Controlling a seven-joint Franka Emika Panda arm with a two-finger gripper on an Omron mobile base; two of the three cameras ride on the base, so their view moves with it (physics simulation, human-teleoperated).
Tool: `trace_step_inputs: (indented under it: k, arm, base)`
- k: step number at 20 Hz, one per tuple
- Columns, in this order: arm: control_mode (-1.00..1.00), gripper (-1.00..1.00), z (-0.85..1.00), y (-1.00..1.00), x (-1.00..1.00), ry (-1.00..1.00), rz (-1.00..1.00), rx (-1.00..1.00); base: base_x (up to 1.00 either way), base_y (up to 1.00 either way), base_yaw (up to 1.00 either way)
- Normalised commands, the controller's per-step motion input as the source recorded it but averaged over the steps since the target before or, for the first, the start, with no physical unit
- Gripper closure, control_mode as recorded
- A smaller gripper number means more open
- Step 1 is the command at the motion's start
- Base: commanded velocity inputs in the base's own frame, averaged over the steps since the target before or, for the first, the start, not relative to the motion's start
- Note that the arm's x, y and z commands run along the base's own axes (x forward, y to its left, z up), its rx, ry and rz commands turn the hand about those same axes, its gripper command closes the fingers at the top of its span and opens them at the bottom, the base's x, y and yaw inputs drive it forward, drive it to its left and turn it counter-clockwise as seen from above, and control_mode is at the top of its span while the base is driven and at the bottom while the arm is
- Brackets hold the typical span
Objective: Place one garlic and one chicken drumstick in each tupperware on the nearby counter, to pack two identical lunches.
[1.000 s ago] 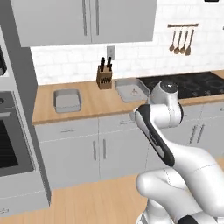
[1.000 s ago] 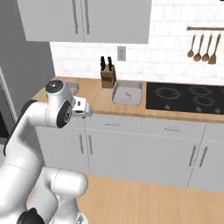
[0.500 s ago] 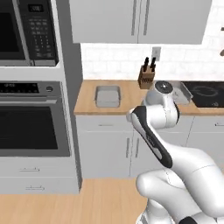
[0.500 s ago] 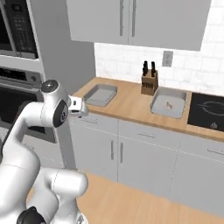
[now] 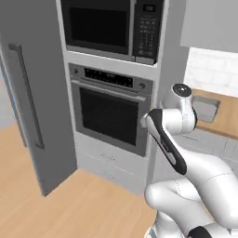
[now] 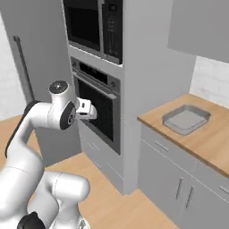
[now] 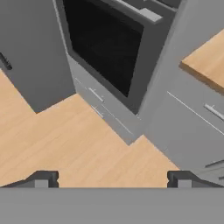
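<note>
Sitting lidless, shallow grey tupperware [image 6: 186, 120]

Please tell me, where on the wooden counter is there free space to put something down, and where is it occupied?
The counter is bare along its front edge, between the tupperware and the cabinet fronts, and toward the right of the tray. The back left corner, near the tall oven column, is taken by that tray, which looks empty. The gripper is open over the floor.

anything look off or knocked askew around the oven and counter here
Nothing stands out. The tupperware sits flat on the counter near its left end, and looks empty from here. The oven and microwave doors are closed, with no spills on the floor. The gripper is open and holds nothing.
</note>
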Motion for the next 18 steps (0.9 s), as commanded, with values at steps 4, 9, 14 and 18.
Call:
trace_step_inputs:
  k: [4,9,14,18]
  arm:
    - [1.00,-1.00,0.00,0.00,0.00,0.00,0.00,0.00]
    - [1.00,-1.00,0.00,0.00,0.00,0.00,0.00,0.00]
    - [1.00,-1.00,0.00,0.00,0.00,0.00,0.00,0.00]
    - [1.00,-1.00,0.00,0.00,0.00,0.00,0.00,0.00]
  base:
    - [-0.09,0.28,0.95]
    - [-0.09,0.52,0.88]
    - [0.33,0.57,0.59]
    - [0.39,-0.55,0.16]
